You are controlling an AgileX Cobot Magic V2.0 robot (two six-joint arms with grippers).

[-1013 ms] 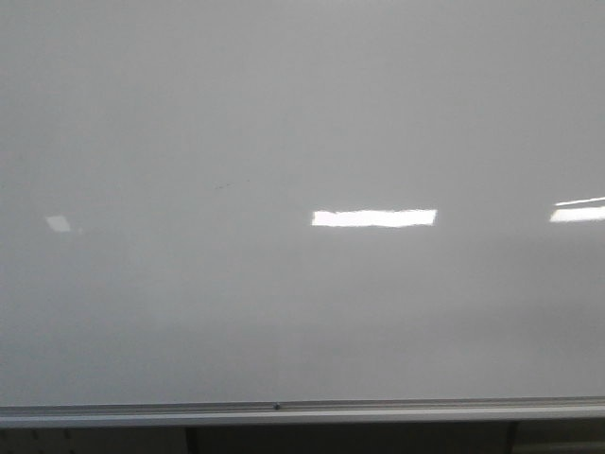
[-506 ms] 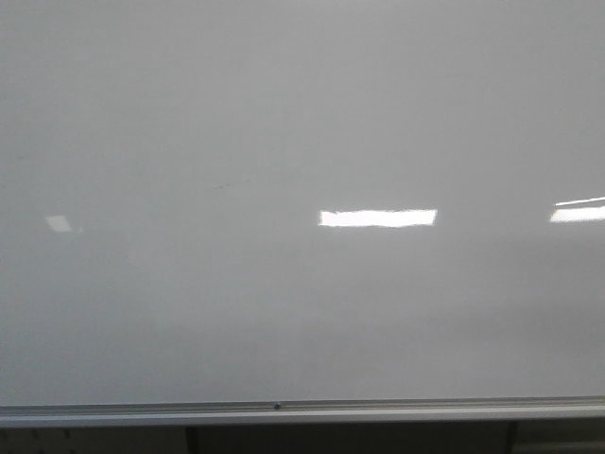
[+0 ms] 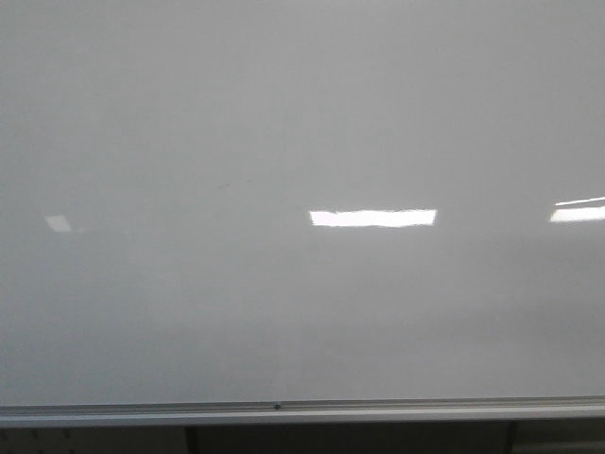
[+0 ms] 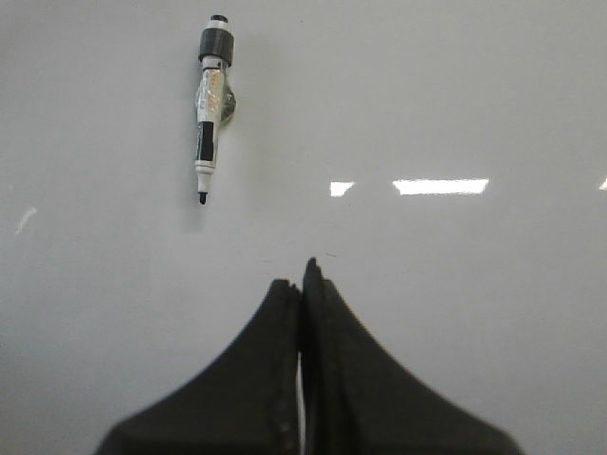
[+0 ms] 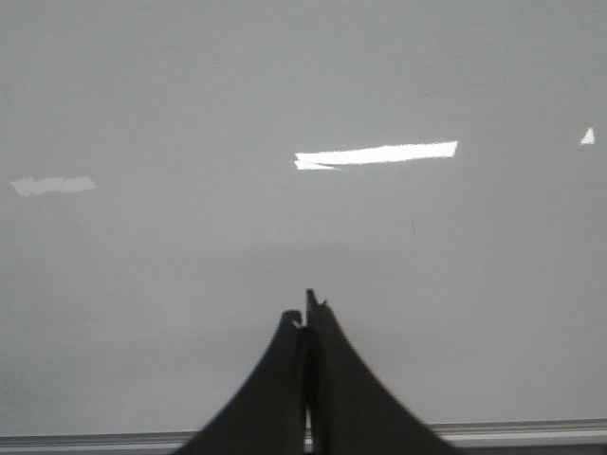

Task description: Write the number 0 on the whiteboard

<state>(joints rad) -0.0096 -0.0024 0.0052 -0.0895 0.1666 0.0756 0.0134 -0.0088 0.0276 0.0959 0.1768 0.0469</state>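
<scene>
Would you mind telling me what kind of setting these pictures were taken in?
Probably an office, classroom or lab wall. A large glossy pale grey-white whiteboard fills the view, with a silver aluminium bottom rail. A black-and-white marker pen sits against it, and bright rectangular reflections suggest ceiling lights.

A marker pen [image 4: 211, 104] shows only in the left wrist view, lying alone against a pale glossy surface. Its body is white with black bands, a black cap end and a dark tip. Which bench edge it lies nearest cannot be told. A small dark screw [image 3: 276, 407] sits mid-rail.
</scene>
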